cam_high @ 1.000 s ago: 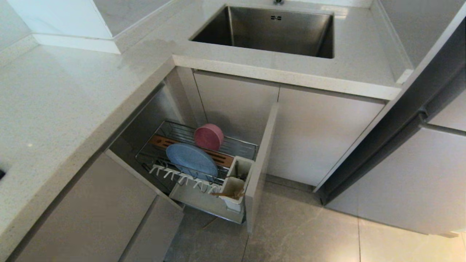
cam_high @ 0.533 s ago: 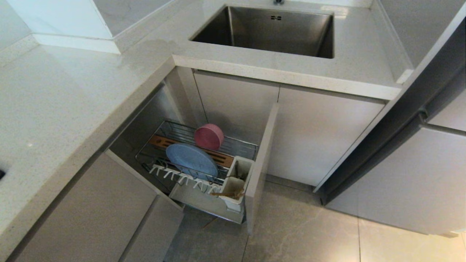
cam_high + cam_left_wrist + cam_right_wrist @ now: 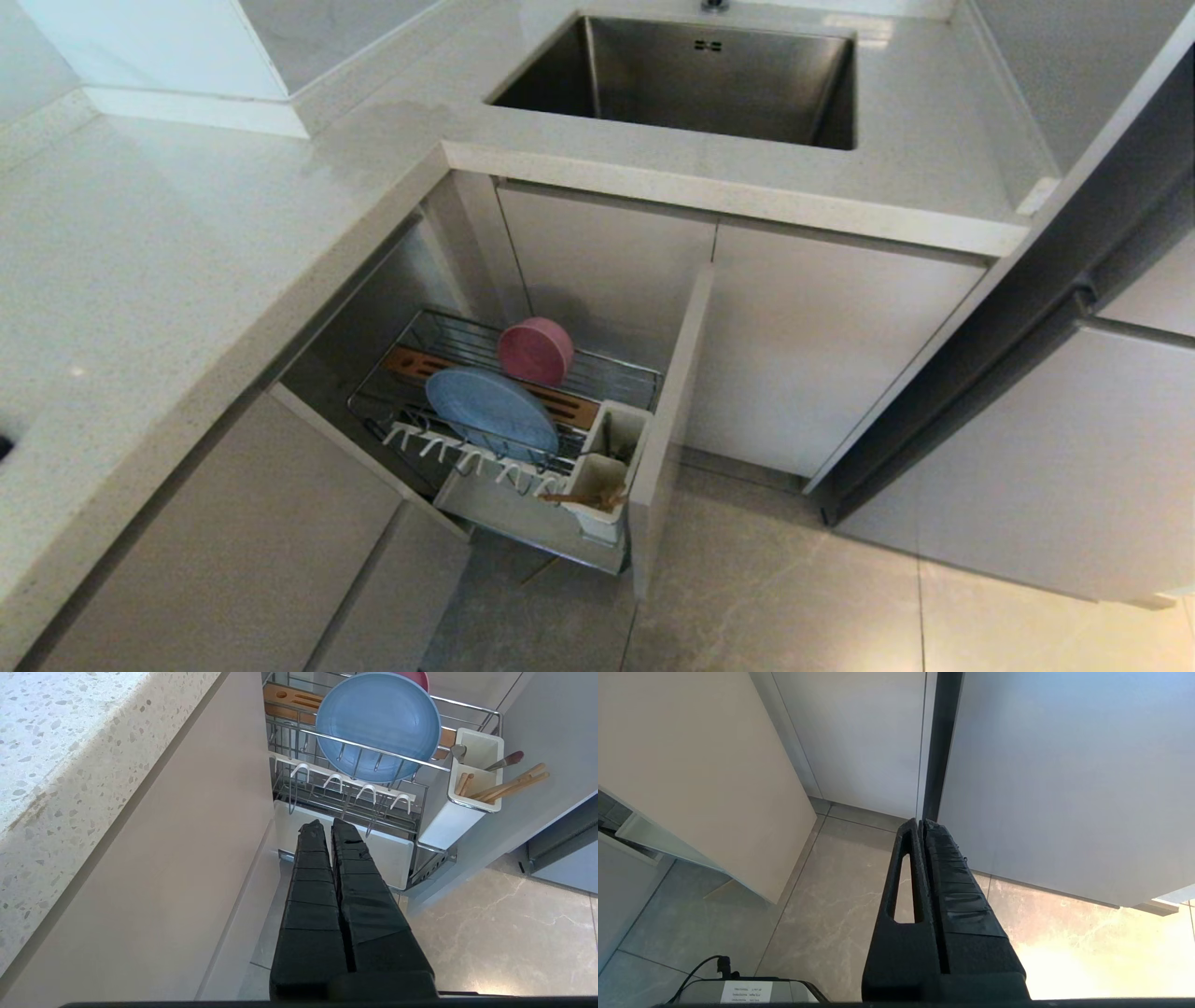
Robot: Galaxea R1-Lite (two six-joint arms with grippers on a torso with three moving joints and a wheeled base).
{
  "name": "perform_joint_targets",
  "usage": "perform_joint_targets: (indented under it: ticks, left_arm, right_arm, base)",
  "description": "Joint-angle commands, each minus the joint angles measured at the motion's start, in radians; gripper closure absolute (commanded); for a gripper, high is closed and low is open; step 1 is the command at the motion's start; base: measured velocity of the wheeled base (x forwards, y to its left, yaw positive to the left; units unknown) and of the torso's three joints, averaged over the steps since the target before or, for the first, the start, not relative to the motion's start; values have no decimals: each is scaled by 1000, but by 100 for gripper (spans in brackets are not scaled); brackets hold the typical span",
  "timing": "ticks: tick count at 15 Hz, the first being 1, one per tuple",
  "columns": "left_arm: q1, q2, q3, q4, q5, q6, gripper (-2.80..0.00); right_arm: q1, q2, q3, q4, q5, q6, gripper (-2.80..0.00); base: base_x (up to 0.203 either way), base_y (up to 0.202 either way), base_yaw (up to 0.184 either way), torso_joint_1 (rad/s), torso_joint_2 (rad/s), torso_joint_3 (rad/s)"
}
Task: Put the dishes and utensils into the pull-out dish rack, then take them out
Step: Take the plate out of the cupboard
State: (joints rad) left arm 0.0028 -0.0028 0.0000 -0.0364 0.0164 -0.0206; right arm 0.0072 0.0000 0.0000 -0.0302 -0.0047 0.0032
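Standing pulled out from under the speckled worktop [image 3: 168,280], the dish rack [image 3: 616,383] carries all the tableware. A blue plate [image 3: 492,412] leans on edge near the middle of the wire basket, its lower rim behind a chrome rail and a row of white prongs [image 3: 348,788]. Behind it a smaller pink bowl [image 3: 535,351] also sits on edge, just past the brown wooden strip [image 3: 411,362] that runs across the basket. At the rack's outer end, against the beige front panel [image 3: 667,420], a white utensil cup [image 3: 474,777] holds the wooden chopsticks [image 3: 509,784], which tilt out over its rim, and a metal spoon [image 3: 459,752] whose bowl end shows in the far compartment; a darker-tipped utensil [image 3: 507,759] also slants out of the cup. The steel sink [image 3: 691,79] is set into the worktop beyond the rack. Neither arm shows in the head view. The left tool [image 3: 327,828] hangs low in front of the rack, clear of it, its two black fingers pressed together and holding nothing. The right tool [image 3: 921,826] hangs over the tiled floor [image 3: 822,914] beside plain cabinet doors [image 3: 859,737], its fingers likewise together and empty.
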Motion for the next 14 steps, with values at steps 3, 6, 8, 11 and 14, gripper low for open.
perform_joint_targets:
  ticks: [3,6,8,11,14]
  left_arm:
    - [0,1,2,0,0,1,0]
    - [0,1,2,0,0,1,0]
    - [0,1,2,1,0,4,0]
    - [0,1,2,1,-1,4,0]
    - [0,1,2,1,-1,4,0]
  right_arm:
    - [0,0,8,0,0,0,0]
    - [0,0,8,0,0,0,0]
    - [0,0,8,0,0,0,0]
    - [0,0,8,0,0,0,0]
    - [0,0,8,0,0,0,0]
  base:
    - [0,0,0,0,0,0]
    - [0,0,0,0,0,0]
    - [0,0,0,0,0,0]
    - [0,0,0,0,0,0]
    - [0,0,0,0,0,0]
